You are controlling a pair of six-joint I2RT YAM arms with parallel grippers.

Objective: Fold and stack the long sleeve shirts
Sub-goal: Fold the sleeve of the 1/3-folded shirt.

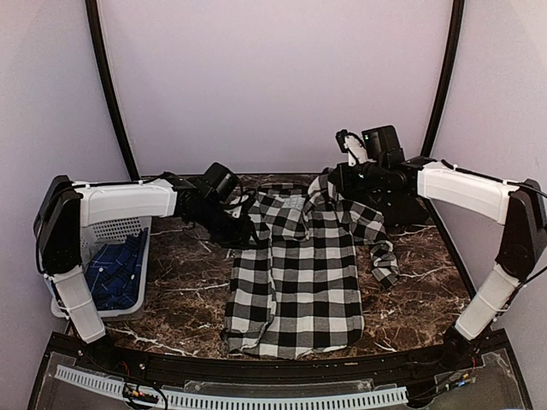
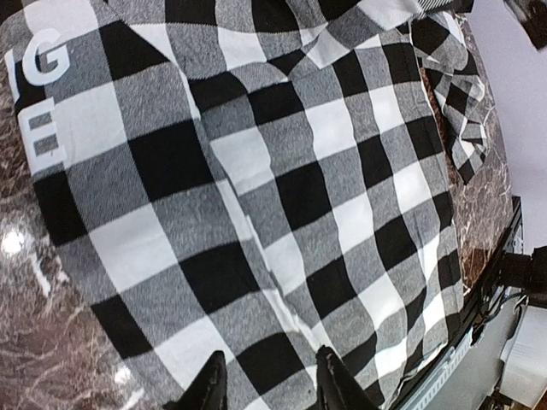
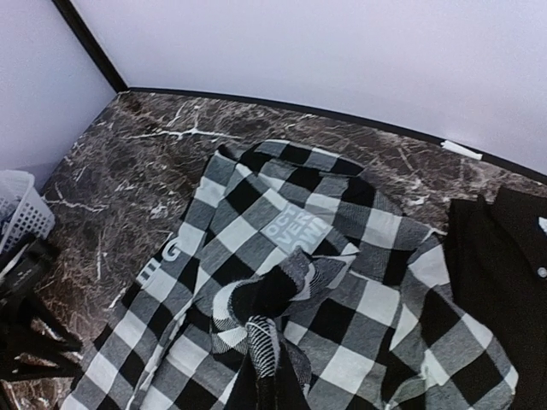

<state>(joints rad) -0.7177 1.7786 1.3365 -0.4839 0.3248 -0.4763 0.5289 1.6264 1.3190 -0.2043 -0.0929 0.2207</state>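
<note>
A black-and-white check long sleeve shirt (image 1: 295, 282) lies spread out on the marble table, collar end at the back. My left gripper (image 1: 234, 224) hovers low over its back left edge. In the left wrist view the shirt (image 2: 256, 171) fills the frame and the left gripper (image 2: 270, 377) is open, its fingers apart just above the cloth. My right gripper (image 1: 335, 182) is at the shirt's back right. In the right wrist view it (image 3: 267, 380) is shut on a bunched sleeve end with a ribbed striped cuff (image 3: 261, 337), lifted off the shirt (image 3: 342, 256).
A white perforated basket (image 1: 128, 229) holding blue cloth stands at the left edge, and shows in the right wrist view (image 3: 19, 209). A black garment (image 3: 504, 273) lies at the back right, under my right arm (image 1: 402, 205). Walls close the back and sides.
</note>
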